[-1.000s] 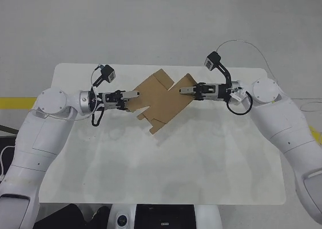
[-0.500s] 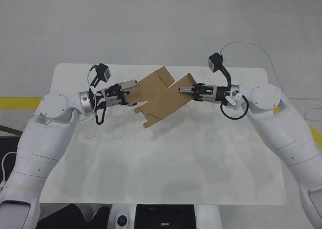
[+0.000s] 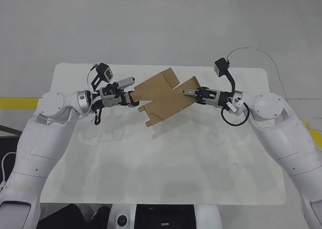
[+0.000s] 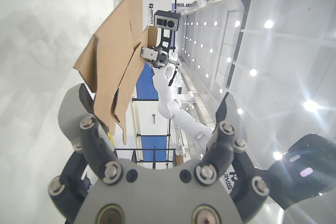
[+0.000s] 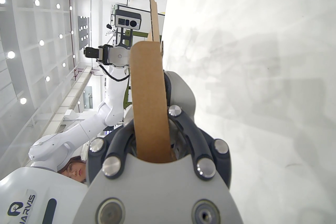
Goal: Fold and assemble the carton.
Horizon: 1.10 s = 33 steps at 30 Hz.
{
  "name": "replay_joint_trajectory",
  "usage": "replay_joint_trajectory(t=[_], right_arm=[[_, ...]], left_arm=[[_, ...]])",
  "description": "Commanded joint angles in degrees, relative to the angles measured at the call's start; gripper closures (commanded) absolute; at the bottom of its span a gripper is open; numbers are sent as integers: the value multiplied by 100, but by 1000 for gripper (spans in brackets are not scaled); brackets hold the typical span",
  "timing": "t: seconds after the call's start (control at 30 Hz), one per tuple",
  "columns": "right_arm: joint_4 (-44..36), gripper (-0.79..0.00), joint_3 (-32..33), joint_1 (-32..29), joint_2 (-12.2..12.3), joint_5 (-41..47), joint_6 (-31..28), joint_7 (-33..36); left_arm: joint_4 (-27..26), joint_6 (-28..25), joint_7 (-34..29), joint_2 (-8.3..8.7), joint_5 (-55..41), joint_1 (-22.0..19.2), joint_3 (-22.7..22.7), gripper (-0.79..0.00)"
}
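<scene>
Above table, carton clamped in right pincer, tips hidden, left pincer released

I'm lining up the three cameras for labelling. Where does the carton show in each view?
Top view: carton over the far half of the white table, between left claw and right claw.
Left wrist view: carton beside one finger of the open left claw, reaching to the right claw.
Right wrist view: carton flap clamped in the right claw.
Shared landmark: the white table.
</scene>
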Motion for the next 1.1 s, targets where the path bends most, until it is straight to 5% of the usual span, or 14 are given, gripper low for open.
replay_joint_trajectory(t=[0.0,0.87,0.9,0.93,1.07], right_arm=[[-27,0,26,-26,0,-41,14,-7],[-97,0,-1,36,-184,-155,-95,121],[-95,0,7,33,-189,-162,-92,116],[-99,0,13,30,-193,-175,-95,112],[-117,0,41,10,-208,-195,-88,99]], left_arm=[[-46,6,-12,7,-27,3,-52,-785],[150,82,301,-41,154,-45,-18,-785],[156,88,296,-40,164,-38,-20,-760],[161,97,298,-41,164,-31,-23,-631],[181,135,284,-46,158,-17,-18,-388]])
